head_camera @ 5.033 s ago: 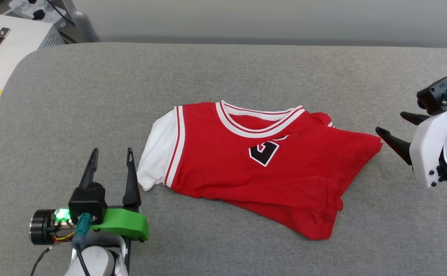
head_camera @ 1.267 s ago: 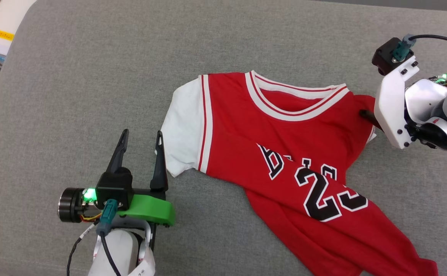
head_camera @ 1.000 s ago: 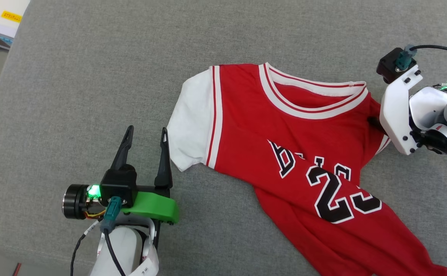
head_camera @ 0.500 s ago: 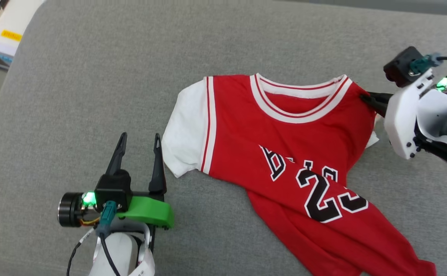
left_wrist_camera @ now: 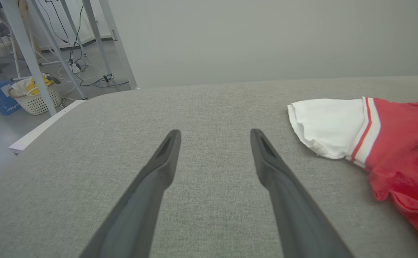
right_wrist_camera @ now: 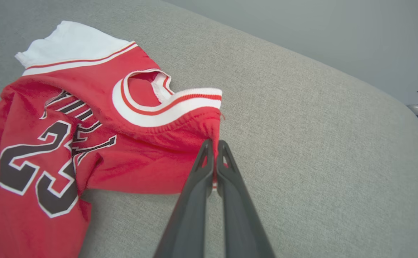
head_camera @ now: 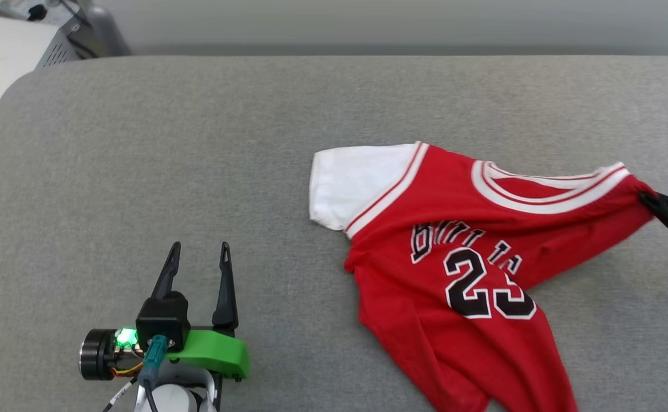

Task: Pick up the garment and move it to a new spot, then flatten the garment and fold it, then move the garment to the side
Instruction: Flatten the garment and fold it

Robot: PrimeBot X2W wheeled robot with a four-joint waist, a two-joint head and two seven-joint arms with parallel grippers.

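The garment [head_camera: 454, 257], a red jersey T-shirt with a white sleeve [head_camera: 356, 180] and black number 23, lies crumpled front-up on the right half of the grey table. My right gripper [head_camera: 648, 199] enters from the right edge, shut on the red shoulder beside the striped collar. In the right wrist view its fingertips [right_wrist_camera: 212, 144] pinch that bunched shoulder of the garment [right_wrist_camera: 87, 125], raised a little off the table. My left gripper [head_camera: 200, 247] stands open at the lower left, apart from the sleeve. Nothing is between its fingers [left_wrist_camera: 215, 133], and the garment [left_wrist_camera: 398, 136] lies to their right.
The grey padded table [head_camera: 168, 143] has a rounded corner at the far left. A white case [head_camera: 2, 51] stands beyond it. On the floor to the left are a white basket [left_wrist_camera: 33, 98] and metal frame legs [left_wrist_camera: 22, 46]. The table's right edge [right_wrist_camera: 414, 122] is well away from my right gripper.
My right gripper has shut on the garment's shoulder and drawn it rightward, so the shirt has swung and slid right. The head camera has tilted up. My left gripper stayed open.
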